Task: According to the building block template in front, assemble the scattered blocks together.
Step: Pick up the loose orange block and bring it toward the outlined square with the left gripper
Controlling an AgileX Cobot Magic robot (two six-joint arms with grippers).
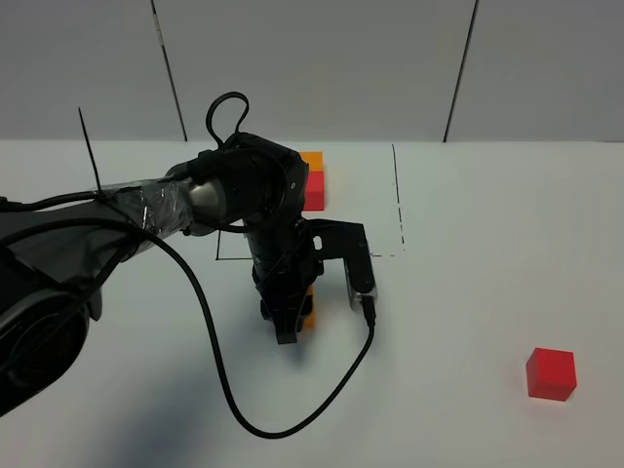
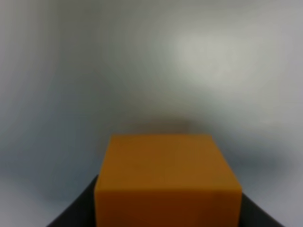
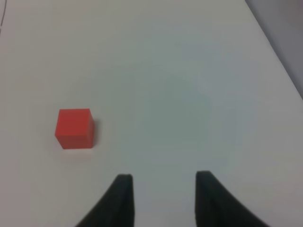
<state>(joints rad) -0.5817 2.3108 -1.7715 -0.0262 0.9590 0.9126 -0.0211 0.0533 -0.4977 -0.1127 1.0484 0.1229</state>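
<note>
Exterior high view shows the left gripper (image 1: 291, 317) reaching in over the middle of the white table (image 1: 487, 244), pointing down and clamped on the loose orange cube (image 1: 309, 310), of which only a sliver shows beside the dark fingers. Left wrist view confirms this: the orange cube fills the space between the two black fingers, though whether it rests on the table or is lifted cannot be told. Just behind the arm, the building block template (image 1: 313, 180) sits inside a thin black outline (image 1: 398, 200), its orange half farther back and its red half nearer. The loose red cube (image 1: 551, 372) lies well apart, near the front right. Right wrist view shows the right gripper (image 3: 163, 198) with fingers spread and nothing between them, the red cube off to one side.
</note>
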